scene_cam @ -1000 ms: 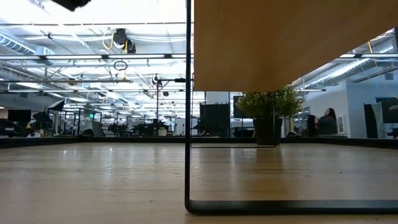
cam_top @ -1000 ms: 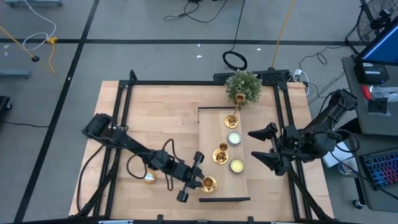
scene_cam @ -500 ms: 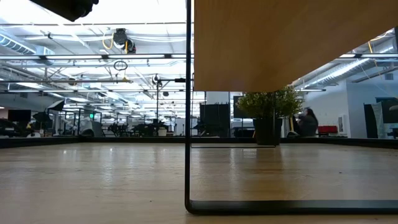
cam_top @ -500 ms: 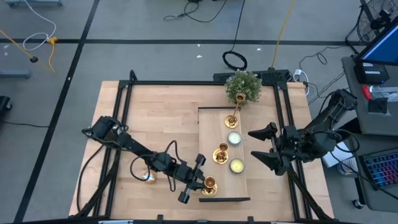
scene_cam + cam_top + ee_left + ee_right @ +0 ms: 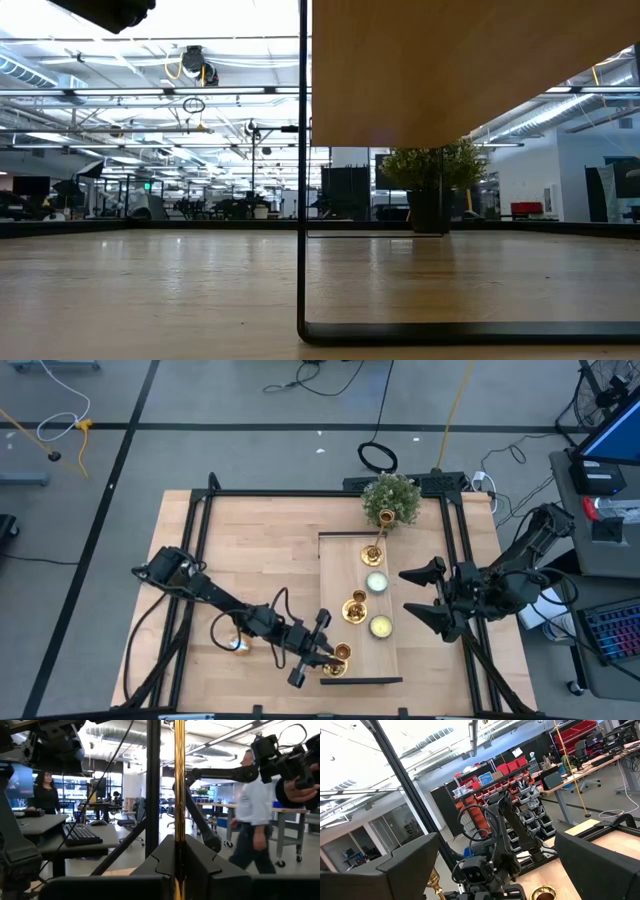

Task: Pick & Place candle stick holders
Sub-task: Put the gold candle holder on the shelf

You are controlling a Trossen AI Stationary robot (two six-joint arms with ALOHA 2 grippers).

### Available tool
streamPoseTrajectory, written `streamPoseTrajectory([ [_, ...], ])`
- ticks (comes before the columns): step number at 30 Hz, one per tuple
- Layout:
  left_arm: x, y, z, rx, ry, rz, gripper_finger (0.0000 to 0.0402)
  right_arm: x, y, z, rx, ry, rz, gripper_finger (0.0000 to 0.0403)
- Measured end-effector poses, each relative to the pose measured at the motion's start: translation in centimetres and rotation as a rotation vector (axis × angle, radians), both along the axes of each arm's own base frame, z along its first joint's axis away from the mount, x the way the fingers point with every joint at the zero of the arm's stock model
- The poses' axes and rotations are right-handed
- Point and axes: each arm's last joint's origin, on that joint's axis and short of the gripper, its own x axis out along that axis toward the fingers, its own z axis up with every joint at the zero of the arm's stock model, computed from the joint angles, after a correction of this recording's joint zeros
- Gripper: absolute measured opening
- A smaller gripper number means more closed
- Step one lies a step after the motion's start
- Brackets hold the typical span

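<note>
My left gripper [image 5: 322, 651] is shut on a gold candle stick holder [image 5: 341, 653] at the near end of the raised wooden board [image 5: 337, 565]. Its slim stem [image 5: 179, 795] stands upright between my fingers in the left wrist view. Two more gold holders stand on their round bases on the board, one mid-board [image 5: 355, 609] and one toward the far end [image 5: 374, 553]. My right gripper [image 5: 424, 595] is open and empty, just right of the board. It also shows in the right wrist view [image 5: 495, 865]. My left gripper pinches the holder's slim stem [image 5: 179, 832] between its two fingers [image 5: 162, 862]. The fingers come level from the table's left and lie across the stem. The holder stands upright in the hold. I cannot tell whether its base rests on the board.
Two pale tealight discs [image 5: 376, 582] [image 5: 381, 626] lie on the board between the holders. A green potted plant [image 5: 390, 498] stands at the board's far end. A small shiny round thing [image 5: 238, 644] lies on the table by my left arm. People move in the room beyond the table.
My left gripper has crept toward the table's right edge with the gold holder, which stays upright and now stands over the near end of the board.
</note>
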Motion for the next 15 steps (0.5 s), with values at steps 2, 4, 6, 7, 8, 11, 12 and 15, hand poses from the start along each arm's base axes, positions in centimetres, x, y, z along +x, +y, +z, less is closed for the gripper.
streamPoseTrajectory([
  [2, 0.01, 0.02, 0.01, -0.004, 0.002, 0.009, 0.0035, 0.00, 0.00, 0.00, 0.000, 0.000, 0.000, 0.0393],
  [4, 0.02, 0.03, 0.01, -0.006, 0.002, 0.010, 0.0036, 0.00, 0.00, 0.00, 0.000, 0.000, 0.000, 0.0393],
  [6, 0.02, 0.03, 0.01, -0.011, 0.005, 0.008, 0.0033, 0.00, 0.00, 0.00, 0.000, 0.000, 0.000, 0.0393],
  [7, 0.02, 0.03, 0.01, -0.015, 0.006, 0.007, 0.0030, 0.00, 0.00, 0.00, 0.000, 0.000, 0.000, 0.0393],
  [8, 0.02, 0.03, 0.01, -0.018, 0.008, 0.006, 0.0027, 0.00, 0.00, 0.00, 0.000, 0.000, 0.000, 0.0393],
  [11, 0.02, 0.04, 0.00, -0.020, 0.009, 0.005, 0.0024, 0.00, 0.00, 0.00, 0.000, 0.000, 0.000, 0.0393],
  [12, 0.02, 0.03, 0.00, -0.020, 0.010, 0.004, 0.0024, 0.00, 0.00, 0.00, 0.000, 0.000, 0.000, 0.0393],
  [15, 0.02, 0.03, 0.00, -0.030, 0.014, 0.001, 0.0035, 0.00, 0.00, 0.00, 0.002, 0.000, 0.000, 0.0393],
])
